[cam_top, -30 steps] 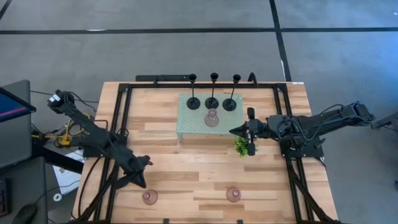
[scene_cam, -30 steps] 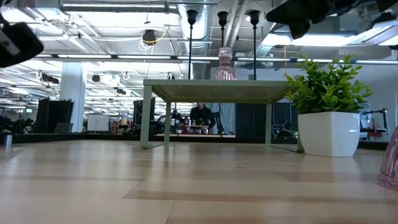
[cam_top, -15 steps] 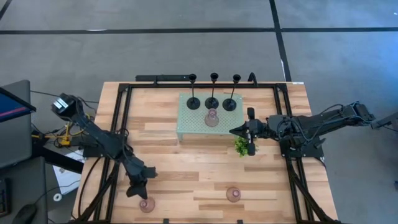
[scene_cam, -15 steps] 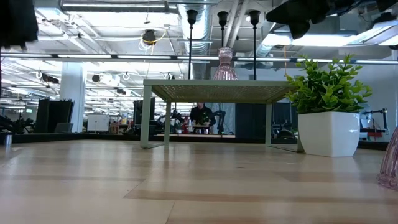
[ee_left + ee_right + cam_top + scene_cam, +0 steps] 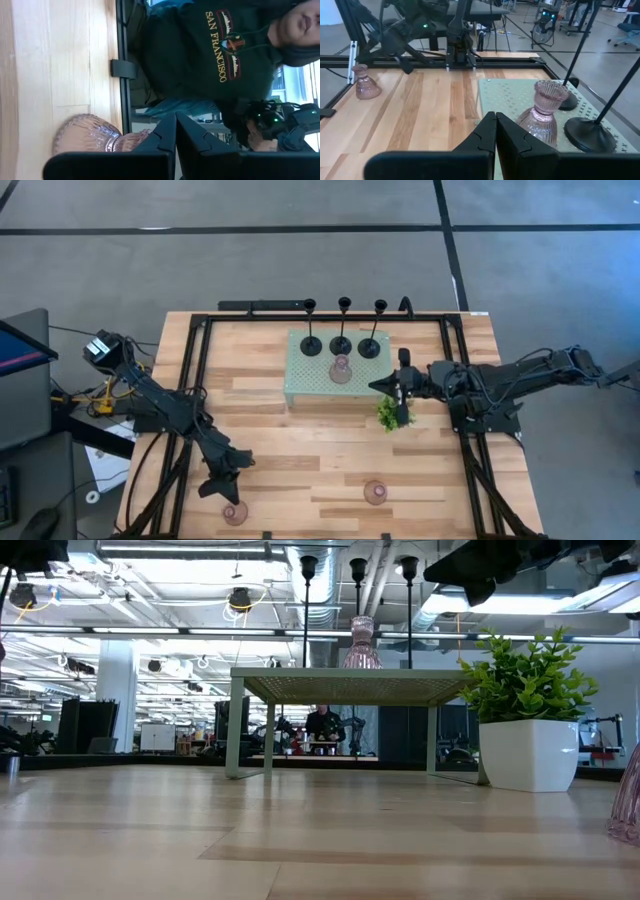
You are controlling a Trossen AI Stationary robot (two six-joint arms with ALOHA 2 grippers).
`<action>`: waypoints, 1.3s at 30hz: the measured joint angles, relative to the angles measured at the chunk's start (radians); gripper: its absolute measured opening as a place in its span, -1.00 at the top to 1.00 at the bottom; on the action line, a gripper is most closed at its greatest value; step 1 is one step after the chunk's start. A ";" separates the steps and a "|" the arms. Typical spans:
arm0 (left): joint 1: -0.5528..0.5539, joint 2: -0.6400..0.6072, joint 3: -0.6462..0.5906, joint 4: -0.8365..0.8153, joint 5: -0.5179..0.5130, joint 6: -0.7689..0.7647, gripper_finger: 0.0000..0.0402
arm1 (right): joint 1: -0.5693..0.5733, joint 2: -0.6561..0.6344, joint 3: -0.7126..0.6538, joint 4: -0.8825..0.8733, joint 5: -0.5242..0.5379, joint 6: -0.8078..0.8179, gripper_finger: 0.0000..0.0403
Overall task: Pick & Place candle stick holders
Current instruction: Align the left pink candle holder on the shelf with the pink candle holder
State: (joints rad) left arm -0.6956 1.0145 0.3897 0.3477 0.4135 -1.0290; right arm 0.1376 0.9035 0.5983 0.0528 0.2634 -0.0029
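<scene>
Candle stick holders point(image 5: 341, 345), three black, one pink, occupy tray point(image 5: 300, 385)

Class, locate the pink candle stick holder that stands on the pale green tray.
In the high view, the pink candle stick holder stands on the pale green tray, just in front of the middle black candle stick holder.

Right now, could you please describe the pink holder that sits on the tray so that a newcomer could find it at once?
Start at the pale green perforated tray standing on legs mid-table. On it, three black thin-stemmed candle holders line the far edge. In front of the middle one stands the short, squat pinkish glass candle holder, the only pink one on the tray.
</scene>
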 joint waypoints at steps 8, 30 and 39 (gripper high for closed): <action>0.001 0.000 0.000 0.001 -0.001 0.003 0.98 | -0.011 0.000 0.000 0.000 0.000 -0.005 1.00; -0.068 0.000 0.000 0.029 -0.083 0.272 0.98 | -0.016 0.001 0.000 0.130 0.028 0.169 1.00; -0.260 0.000 0.025 0.032 -0.212 0.231 0.99 | 0.026 0.001 0.000 0.127 0.191 0.215 1.00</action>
State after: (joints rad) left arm -0.9555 1.0145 0.4149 0.3799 0.2019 -0.7984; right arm 0.1639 0.9043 0.5987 0.1799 0.4541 0.2124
